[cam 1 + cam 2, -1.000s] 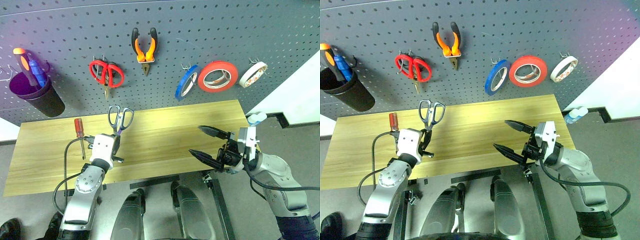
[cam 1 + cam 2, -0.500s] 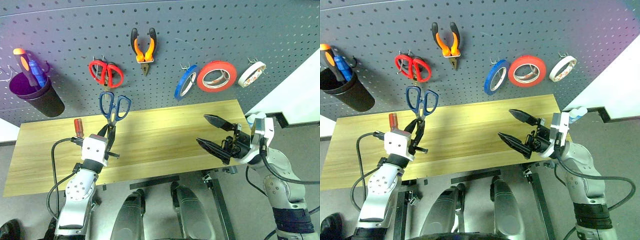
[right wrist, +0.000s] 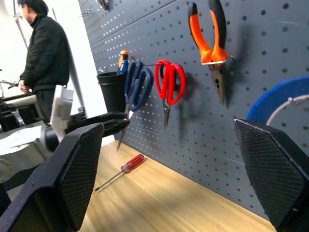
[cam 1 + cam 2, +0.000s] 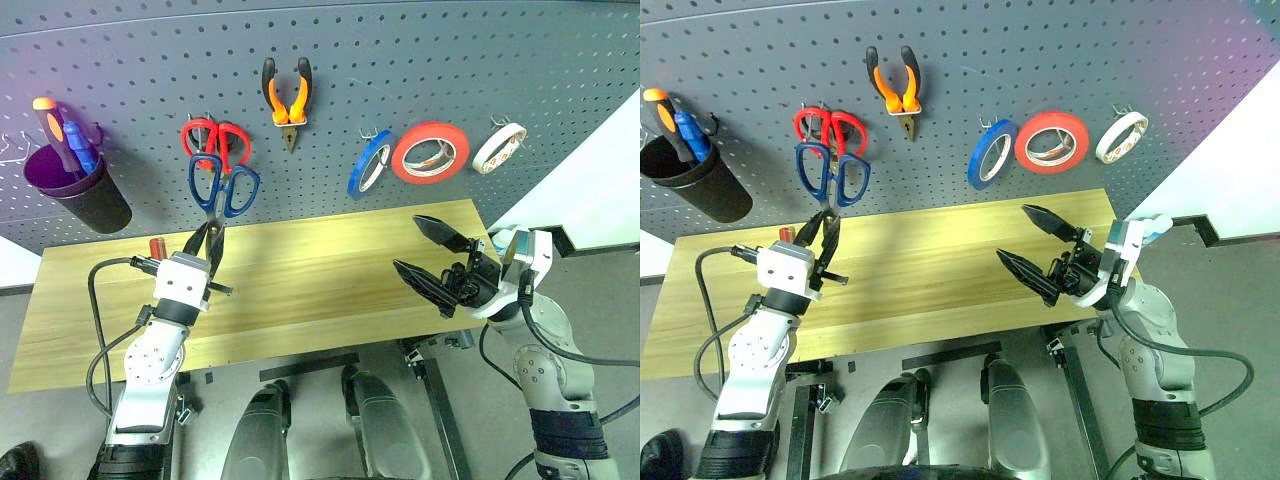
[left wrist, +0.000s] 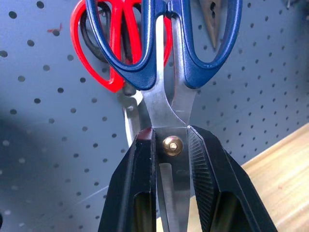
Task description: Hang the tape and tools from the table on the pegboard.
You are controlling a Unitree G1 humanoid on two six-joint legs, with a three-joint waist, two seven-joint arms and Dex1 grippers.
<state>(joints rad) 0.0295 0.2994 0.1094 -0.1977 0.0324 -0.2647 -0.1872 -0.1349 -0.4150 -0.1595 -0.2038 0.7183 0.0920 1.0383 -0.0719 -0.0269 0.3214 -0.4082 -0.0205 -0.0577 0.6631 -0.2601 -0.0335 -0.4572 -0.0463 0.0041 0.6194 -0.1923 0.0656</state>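
Two scissors: blue-handled scissors [image 4: 222, 190] pinched at the steel blades by left gripper [image 4: 207, 241], red-handled scissors [image 4: 214, 141] hanging on perforated pegboard [image 4: 420, 60]. Right gripper [image 4: 432, 258] spread wide, empty. Three tape rings hang there.

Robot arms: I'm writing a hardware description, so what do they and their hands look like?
Both arms are silver-grey metal with black cables looping alongside. The left hand and right hand each have a white wrist block and two black, pointed fingers with cross-hatched inner pads.

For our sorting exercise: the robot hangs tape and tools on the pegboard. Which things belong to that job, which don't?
Job: blue-handled scissors in the left gripper, red-handled screwdriver, pliers, blue tape, red scissors, red tape, white tape, pegboard, table.
Not: black cup.
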